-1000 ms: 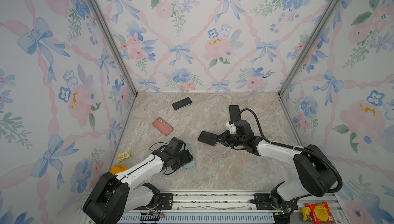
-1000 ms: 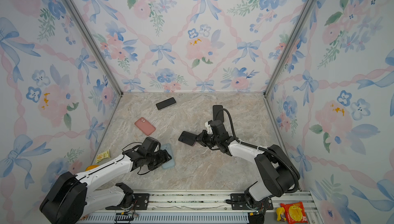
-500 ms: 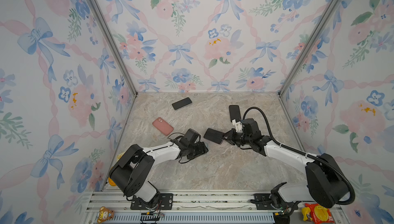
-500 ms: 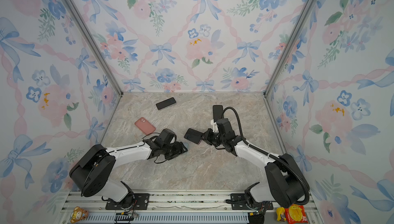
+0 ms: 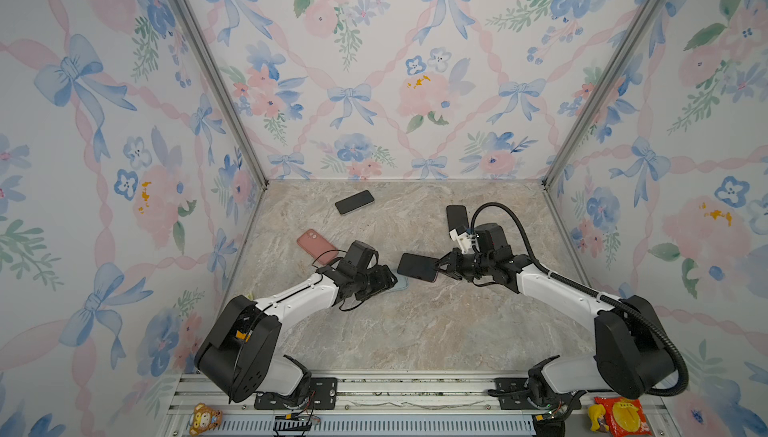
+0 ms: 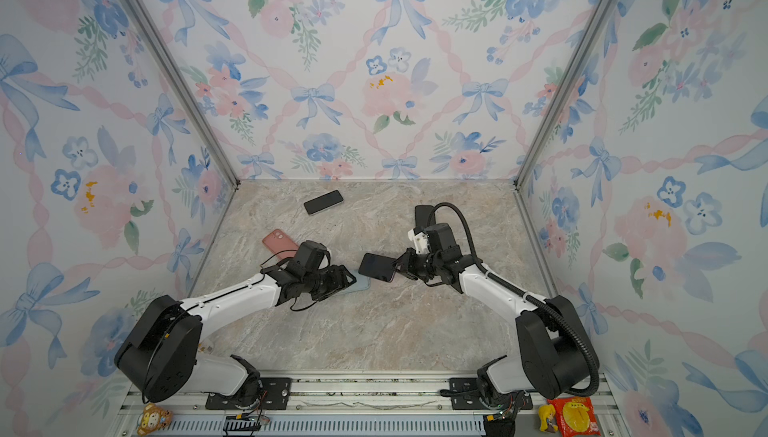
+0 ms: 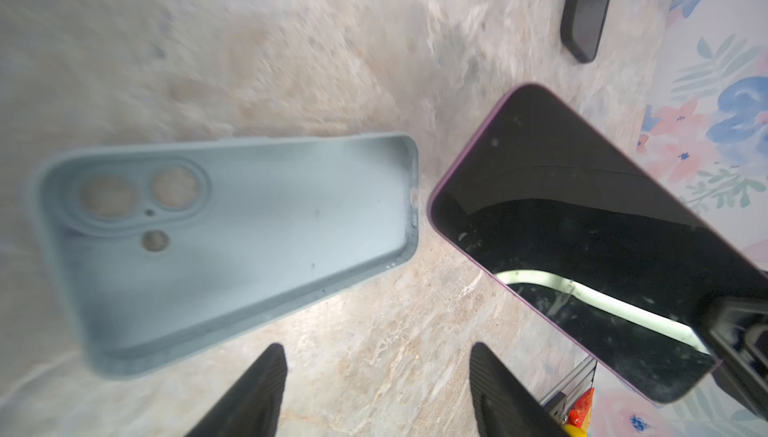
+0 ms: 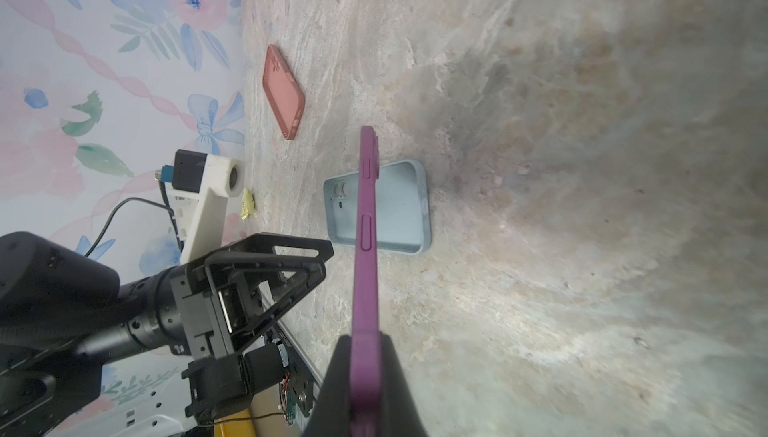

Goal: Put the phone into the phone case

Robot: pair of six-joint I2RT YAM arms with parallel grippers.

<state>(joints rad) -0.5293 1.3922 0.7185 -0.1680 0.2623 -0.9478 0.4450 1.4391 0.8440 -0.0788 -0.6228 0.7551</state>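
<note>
The right gripper, clamped on the phone mid-frame, should level it over the case while the left gripper, jaws apart, pins the case.

Marble tabletop holds blue case, pink case, two dark phones.

A pink case lies on the marble table, a dark phone near the back wall.
</note>
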